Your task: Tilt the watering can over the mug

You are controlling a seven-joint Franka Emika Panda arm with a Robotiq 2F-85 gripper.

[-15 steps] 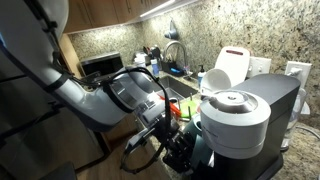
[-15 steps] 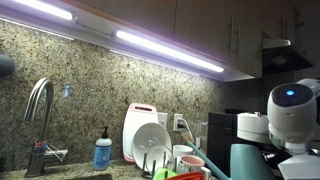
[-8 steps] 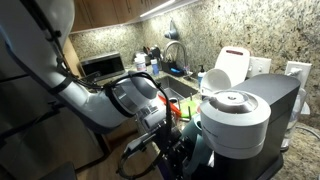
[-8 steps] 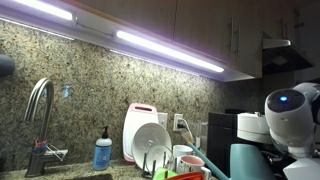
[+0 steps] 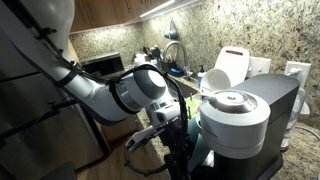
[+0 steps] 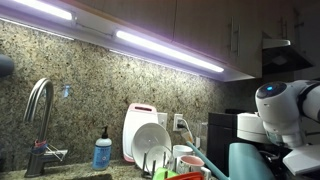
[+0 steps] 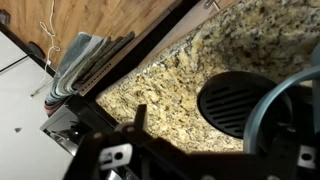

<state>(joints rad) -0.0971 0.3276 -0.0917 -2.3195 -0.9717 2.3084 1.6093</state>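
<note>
The teal-blue watering can [image 6: 249,162] stands upright at the bottom right, in front of the coffee machine. Its curved teal wall [image 7: 272,118] fills the right of the wrist view. My gripper [image 7: 212,138] is open. One dark finger [image 7: 140,117] shows at the left over the granite, well apart from the can, and the other finger shows at the bottom right, by the can's wall. In an exterior view the gripper [image 5: 177,150] hangs low beside the machine, and the can is partly hidden there. I can pick out mugs by the dish rack.
The grey-and-black coffee machine [image 5: 238,112] stands close by, its round dark grille [image 7: 233,100] just under the gripper. A dish rack with plates and cups [image 6: 170,155], a sink tap [image 6: 38,110] and a soap bottle [image 6: 103,152] stand further along the granite counter [image 7: 170,80].
The jaws have opened and let go of the watering can, which stays upright in place. The arm's wrist has shifted slightly towards it.
</note>
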